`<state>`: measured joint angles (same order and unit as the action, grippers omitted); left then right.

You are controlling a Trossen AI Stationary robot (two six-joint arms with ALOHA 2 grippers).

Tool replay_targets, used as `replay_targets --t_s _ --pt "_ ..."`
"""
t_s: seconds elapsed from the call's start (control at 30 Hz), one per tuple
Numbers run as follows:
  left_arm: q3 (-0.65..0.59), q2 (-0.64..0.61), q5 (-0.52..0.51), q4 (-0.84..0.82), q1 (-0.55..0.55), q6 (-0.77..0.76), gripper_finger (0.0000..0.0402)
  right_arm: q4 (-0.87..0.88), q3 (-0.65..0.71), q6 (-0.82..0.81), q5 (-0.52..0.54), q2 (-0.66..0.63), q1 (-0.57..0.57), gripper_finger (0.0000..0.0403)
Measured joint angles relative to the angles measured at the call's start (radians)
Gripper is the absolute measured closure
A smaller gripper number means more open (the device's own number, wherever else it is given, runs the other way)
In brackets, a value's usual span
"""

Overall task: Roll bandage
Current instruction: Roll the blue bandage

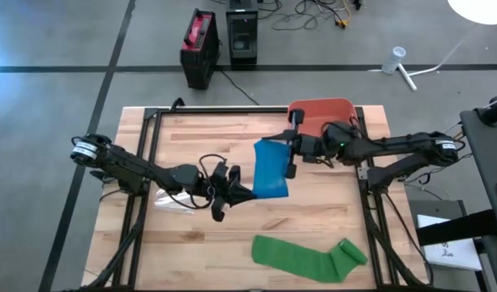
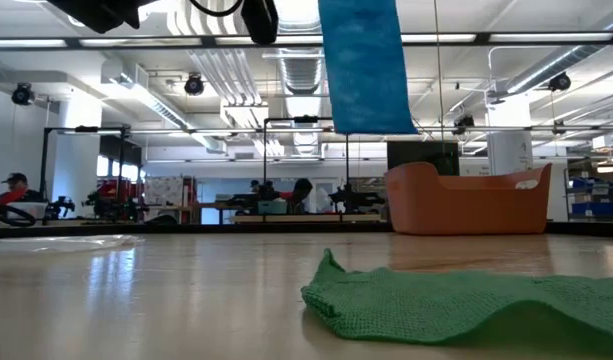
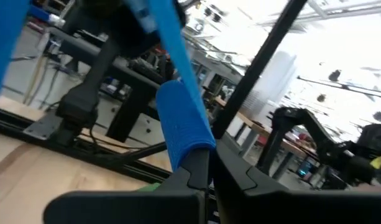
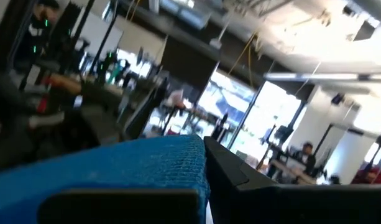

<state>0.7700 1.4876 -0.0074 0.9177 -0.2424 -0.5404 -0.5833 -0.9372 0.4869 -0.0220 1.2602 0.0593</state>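
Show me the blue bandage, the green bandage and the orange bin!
blue bandage [image 1: 271,171]: high view, middle of the hanging strip.
green bandage [image 1: 305,256]: high view, flat middle part.
orange bin [image 2: 466,205]: low view, front wall.

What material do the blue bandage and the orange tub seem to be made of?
Blue bandage strip: probably woven elastic cloth, matte; fine crinkled weave shows and it hangs limp. Orange tub: likely moulded plastic, smooth and slightly glossy, with rounded rim.

Grey floor [image 1: 53,49]; ceiling strip lights [image 2: 546,40]; distant workbenches [image 2: 236,208].

In the low view the blue bandage [image 2: 359,65] runs off the top edge, hiding the claws holding it.
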Motion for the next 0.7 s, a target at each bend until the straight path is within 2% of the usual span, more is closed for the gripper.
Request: replay_targets --t_s 0.13,0.27,0.5,0.7 --pt "0.0 0.0 0.057 0.022 -0.001 0.005 0.0401 0.084 0.002 0.024 0.005 0.004 0.0 0.0403" --pt "0.0 0.0 0.078 0.066 0.0 0.018 0.0401 0.122 0.004 0.031 0.061 0.004 0.0 0.0403" --pt "0.0 0.0 0.078 0.11 0.0 0.035 0.0401 0.095 0.007 0.002 0.104 0.046 -0.003 0.0403" --pt "0.0 0.0 0.071 0.108 0.003 0.043 0.0401 0.032 0.007 -0.049 0.182 0.093 -0.003 0.0403"
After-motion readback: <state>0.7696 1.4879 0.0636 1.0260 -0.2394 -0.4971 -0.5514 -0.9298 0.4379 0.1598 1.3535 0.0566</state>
